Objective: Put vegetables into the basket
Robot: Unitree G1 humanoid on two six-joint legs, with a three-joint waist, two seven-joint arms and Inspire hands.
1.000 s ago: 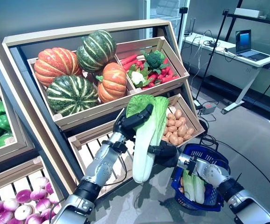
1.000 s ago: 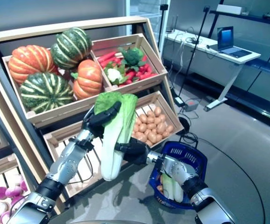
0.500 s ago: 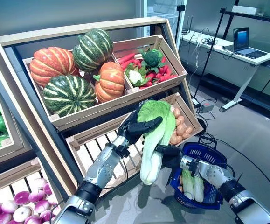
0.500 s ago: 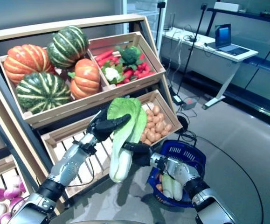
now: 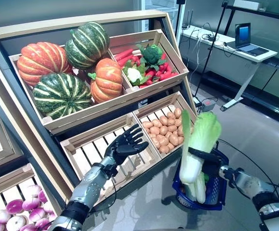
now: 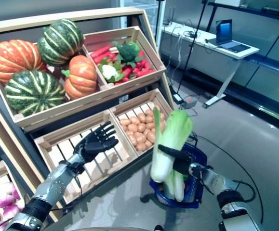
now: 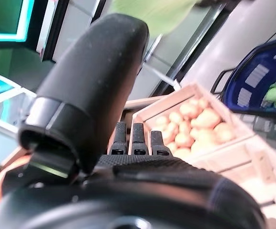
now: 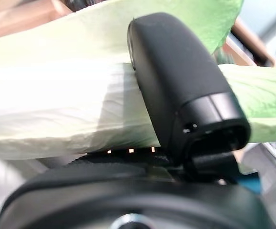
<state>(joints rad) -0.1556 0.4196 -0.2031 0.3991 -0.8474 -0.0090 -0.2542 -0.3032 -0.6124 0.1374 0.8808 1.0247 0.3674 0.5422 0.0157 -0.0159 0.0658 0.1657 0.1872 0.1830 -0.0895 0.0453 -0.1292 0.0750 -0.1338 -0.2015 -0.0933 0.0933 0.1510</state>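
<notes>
Pale green cabbage (image 5: 198,147) clamped in right hand (image 5: 207,161), just above blue basket (image 5: 217,195) holding some greens; unreleased. Left hand (image 5: 125,144) spread, empty.

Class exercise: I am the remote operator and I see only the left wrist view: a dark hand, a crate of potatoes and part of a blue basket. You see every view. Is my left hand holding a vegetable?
Observer: No. The left hand is open with its fingers spread, hovering over the slatted crate beside the potatoes.
Operator: Then where is the cabbage?
Observer: The right hand grips the napa cabbage round its middle; the right wrist view shows the thumb pressed across the pale stalk.
Operator: Is it in the basket yet?
Observer: Not yet. It stands nearly upright with its white base at the rim of the blue basket, its leafy top well above it. Another pale green vegetable already lies inside.
</notes>
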